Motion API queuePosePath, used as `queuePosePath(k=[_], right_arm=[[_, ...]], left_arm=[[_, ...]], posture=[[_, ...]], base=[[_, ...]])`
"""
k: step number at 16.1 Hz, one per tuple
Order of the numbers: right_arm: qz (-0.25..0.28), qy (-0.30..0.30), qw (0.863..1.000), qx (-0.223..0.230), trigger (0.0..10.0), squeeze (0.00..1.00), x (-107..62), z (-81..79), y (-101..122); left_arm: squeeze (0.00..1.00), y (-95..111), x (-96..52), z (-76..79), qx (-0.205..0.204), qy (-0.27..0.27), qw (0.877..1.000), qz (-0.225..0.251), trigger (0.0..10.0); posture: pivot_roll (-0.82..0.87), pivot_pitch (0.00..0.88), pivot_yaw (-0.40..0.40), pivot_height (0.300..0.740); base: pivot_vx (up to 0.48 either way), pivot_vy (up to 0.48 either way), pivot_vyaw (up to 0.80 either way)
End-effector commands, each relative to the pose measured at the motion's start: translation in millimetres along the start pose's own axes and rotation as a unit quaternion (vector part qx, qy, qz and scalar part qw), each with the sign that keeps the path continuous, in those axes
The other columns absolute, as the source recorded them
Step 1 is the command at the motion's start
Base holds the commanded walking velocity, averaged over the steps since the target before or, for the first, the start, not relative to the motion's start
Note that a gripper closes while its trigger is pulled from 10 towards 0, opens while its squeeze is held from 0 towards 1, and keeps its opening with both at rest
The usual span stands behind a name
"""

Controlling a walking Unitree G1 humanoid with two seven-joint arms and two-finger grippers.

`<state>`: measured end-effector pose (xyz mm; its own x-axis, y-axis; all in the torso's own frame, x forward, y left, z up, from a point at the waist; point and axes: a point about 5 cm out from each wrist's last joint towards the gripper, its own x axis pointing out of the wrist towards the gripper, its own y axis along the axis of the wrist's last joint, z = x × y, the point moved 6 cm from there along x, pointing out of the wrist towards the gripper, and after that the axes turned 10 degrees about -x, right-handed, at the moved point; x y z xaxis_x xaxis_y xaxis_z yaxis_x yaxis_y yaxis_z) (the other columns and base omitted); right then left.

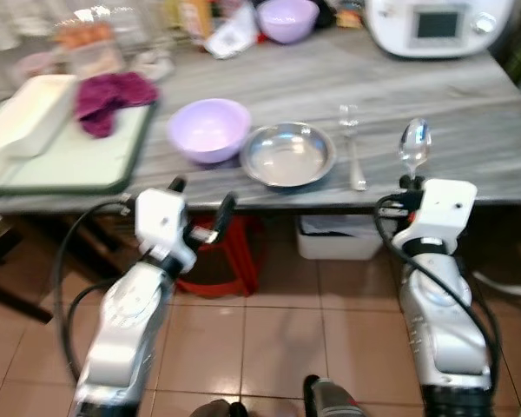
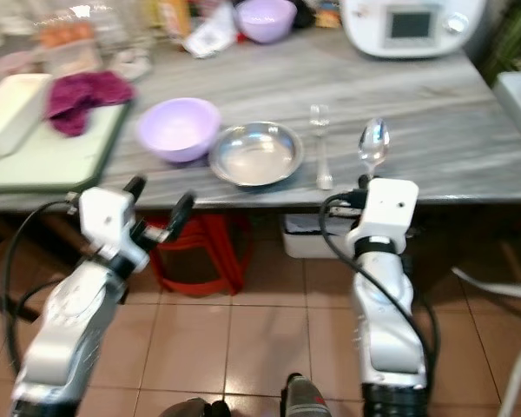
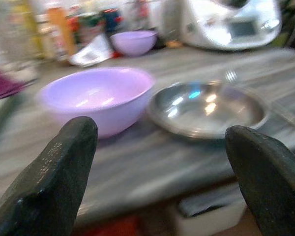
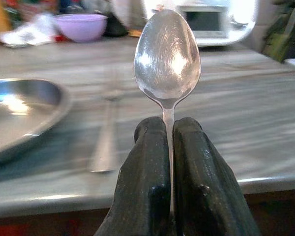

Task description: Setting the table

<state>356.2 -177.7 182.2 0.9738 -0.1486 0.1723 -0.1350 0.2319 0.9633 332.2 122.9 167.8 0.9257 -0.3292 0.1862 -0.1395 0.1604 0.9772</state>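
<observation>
My right gripper (image 1: pixel 410 181) is shut on a metal spoon (image 1: pixel 414 142), holding it by the handle with the bowl (image 4: pixel 167 53) pointing up, just at the front edge of the grey table (image 1: pixel 469 113). A fork (image 1: pixel 353 149) lies on the table left of the spoon, beside a steel plate (image 1: pixel 288 155). A lilac bowl (image 1: pixel 209 129) sits left of the plate. My left gripper (image 1: pixel 201 203) is open just above table height, in front of the lilac bowl (image 3: pixel 96 97) and steel plate (image 3: pixel 206 109).
A green tray (image 1: pixel 61 165) with a white dish (image 1: pixel 30 113) and a purple cloth (image 1: pixel 111 97) lies at the left. A second lilac bowl (image 1: pixel 287 17) and a white appliance (image 1: pixel 438 24) stand at the back. A red stool (image 1: pixel 230 256) and white bin (image 1: pixel 339 236) sit under the table.
</observation>
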Motion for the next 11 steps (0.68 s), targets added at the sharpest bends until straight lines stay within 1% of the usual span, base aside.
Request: queuePosePath(k=[1, 3, 5, 8, 10, 11], right_arm=[[0.016, -0.011, 1.000, -0.003, 10.0, 0.00, -1.4, 4.8, 8], [0.017, -0.027, 0.999, -0.013, 10.0, 0.00, 1.3, 12.7, 8], [0.011, -0.050, 0.998, -0.022, 10.0, 0.00, 2.3, 22.6, 6], [0.009, -0.059, 0.998, -0.026, 10.0, 0.00, 4.0, 28.2, 5], [0.007, -0.063, 0.998, -0.025, 10.0, 0.00, 4.4, 29.6, 5], [0.005, -0.064, 0.998, -0.024, 10.0, 0.00, 4.3, 29.6, 4]], left_arm=[[0.00, 1, -6.7, -5.4, 0.016, 0.011, 1.000, -0.004, 10.0], [0.00, -4, -14.0, -13.0, 0.035, 0.026, 0.999, -0.018, 10.0], [0.00, -5, -15.6, -16.8, 0.038, 0.034, 0.998, -0.023, 10.0], [0.00, -7, -13.0, -3.9, 0.024, -0.002, 0.999, -0.024, 10.0], [0.00, -4, -9.7, 0.9, 0.016, -0.011, 1.000, -0.019, 10.0], [0.00, -4, -8.7, 1.4, 0.014, -0.010, 1.000, -0.019, 10.0]], posture=[[-0.14, 0.191, 0.091, 0.740], [-0.14, 0.196, 0.088, 0.740], [-0.14, 0.194, 0.087, 0.740], [-0.14, 0.193, 0.086, 0.740], [-0.14, 0.193, 0.086, 0.740], [-0.14, 0.193, 0.086, 0.740]], base=[[0.000, 0.000, 0.00], [0.000, 0.000, 0.00], [0.000, 0.000, 0.00], [0.000, 0.000, 0.00], [0.000, 0.000, 0.00], [0.000, 0.000, -0.56]])
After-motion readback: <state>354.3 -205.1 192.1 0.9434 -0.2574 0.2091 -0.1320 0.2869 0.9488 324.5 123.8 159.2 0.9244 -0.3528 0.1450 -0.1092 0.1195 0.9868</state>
